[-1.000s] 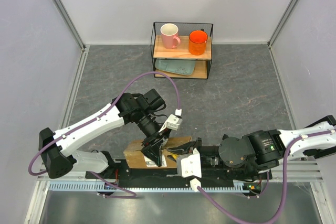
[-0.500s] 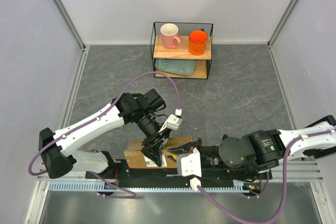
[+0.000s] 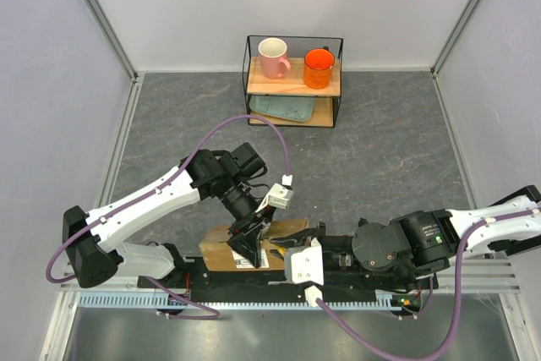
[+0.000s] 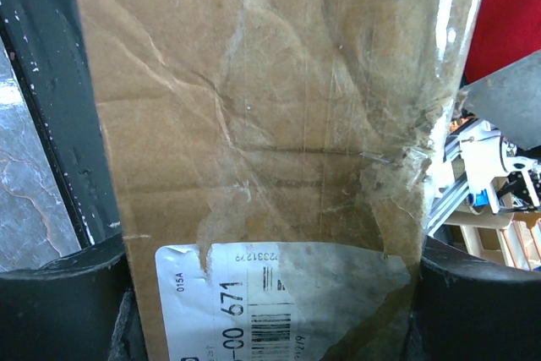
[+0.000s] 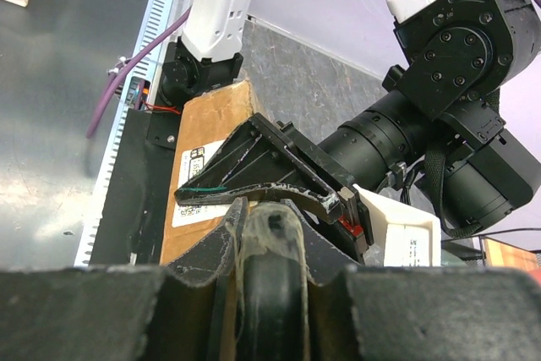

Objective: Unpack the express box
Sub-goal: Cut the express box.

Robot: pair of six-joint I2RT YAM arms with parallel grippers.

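Express box (image 4: 270,124) sits clamped in my left fingers (image 4: 59,302); my right fingers (image 5: 110,310) pinch a dark object (image 5: 270,293). Glossy tape (image 4: 338,82) could let the box slip sideways.

**Left arm** (image 3: 148,200) and **right arm** (image 3: 499,224): white moulded shells cover the long links, and matt black cylindrical housings sit at the joints. A purple cable (image 3: 254,122) runs along each arm to a white, boxy wrist camera (image 3: 277,199). A black housing on the right arm carries a small green light (image 3: 439,239) and white lettering.

From the right wrist view, the left arm's black joint block (image 5: 461,44) shows round recessed screws. The left tool (image 3: 252,247) has black fingers (image 5: 254,166) built as open triangular frames, scuffed pale along the edges, with a small red insert near the root. A printed label (image 5: 410,243) sits on the white camera body.
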